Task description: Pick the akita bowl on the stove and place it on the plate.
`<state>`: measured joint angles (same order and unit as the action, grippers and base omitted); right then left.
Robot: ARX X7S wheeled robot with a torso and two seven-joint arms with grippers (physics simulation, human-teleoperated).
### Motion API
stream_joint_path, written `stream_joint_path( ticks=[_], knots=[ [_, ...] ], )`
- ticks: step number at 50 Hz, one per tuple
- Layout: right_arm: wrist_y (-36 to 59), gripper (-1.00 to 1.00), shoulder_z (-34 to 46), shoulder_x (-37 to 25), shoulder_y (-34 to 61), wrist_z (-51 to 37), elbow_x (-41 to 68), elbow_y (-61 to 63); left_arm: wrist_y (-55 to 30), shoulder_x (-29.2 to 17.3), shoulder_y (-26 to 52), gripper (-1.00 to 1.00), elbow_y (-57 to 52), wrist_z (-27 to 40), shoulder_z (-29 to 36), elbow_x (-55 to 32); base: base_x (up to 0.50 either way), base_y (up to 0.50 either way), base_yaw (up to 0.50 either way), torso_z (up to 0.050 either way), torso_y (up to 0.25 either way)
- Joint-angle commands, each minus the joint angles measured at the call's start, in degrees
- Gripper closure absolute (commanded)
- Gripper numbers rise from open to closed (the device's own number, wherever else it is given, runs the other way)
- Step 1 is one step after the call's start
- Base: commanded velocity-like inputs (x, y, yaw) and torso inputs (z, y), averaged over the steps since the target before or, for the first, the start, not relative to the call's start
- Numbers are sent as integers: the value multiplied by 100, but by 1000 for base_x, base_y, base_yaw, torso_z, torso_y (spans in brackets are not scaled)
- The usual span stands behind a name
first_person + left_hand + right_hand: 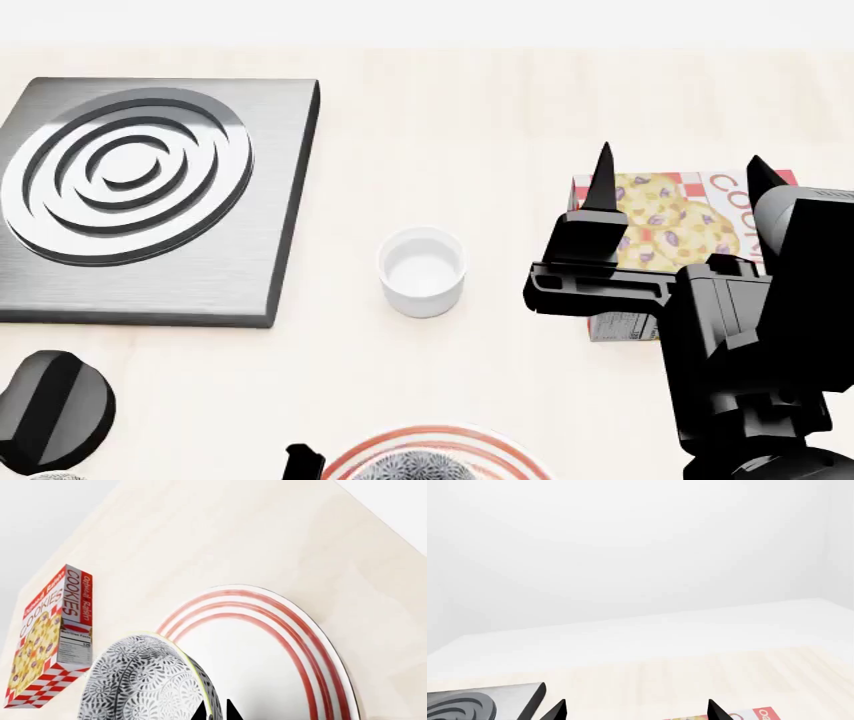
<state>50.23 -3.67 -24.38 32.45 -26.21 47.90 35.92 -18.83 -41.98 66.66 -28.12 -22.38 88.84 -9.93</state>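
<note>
Akita bowl (pixel 143 680) rests on the red-ringed plate (pixel 267 645), its rim between the dark fingertips of the left gripper (pixel 217 711); whether they grip it cannot be told. Right gripper (pixel 678 185) hangs wide open and empty above the cookie box (pixel 654 225). Stove (pixel 147 190) carries nothing.

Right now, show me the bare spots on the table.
Free: between the stove and cookie box, beyond the white cup. Crowded: the near edge, where the bowl meets the plate.
</note>
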Motion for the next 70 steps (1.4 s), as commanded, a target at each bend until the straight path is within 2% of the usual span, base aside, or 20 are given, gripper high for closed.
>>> stream_joint_path(
  ticks=[1,53,54,70],
  knots=[
    [-19,-100,14,-14,-1,-12,15,-8,10,13,-26,100,-2,61,-17,21,0,0,0,0,0],
    [-93,-100,70,-78,-3,-78,83,-30,9,31,-216,100,99,175,134,273,0,0,0,0,0],
    [-97,-100,72,-80,-3,-77,82,-30,8,26,-212,-100,82,179,133,283,0,0,0,0,0],
    [-119,-100,89,-99,-3,-97,104,-37,-93,66,-233,-100,-22,285,43,234,0,0,0,0,0]
  ],
)
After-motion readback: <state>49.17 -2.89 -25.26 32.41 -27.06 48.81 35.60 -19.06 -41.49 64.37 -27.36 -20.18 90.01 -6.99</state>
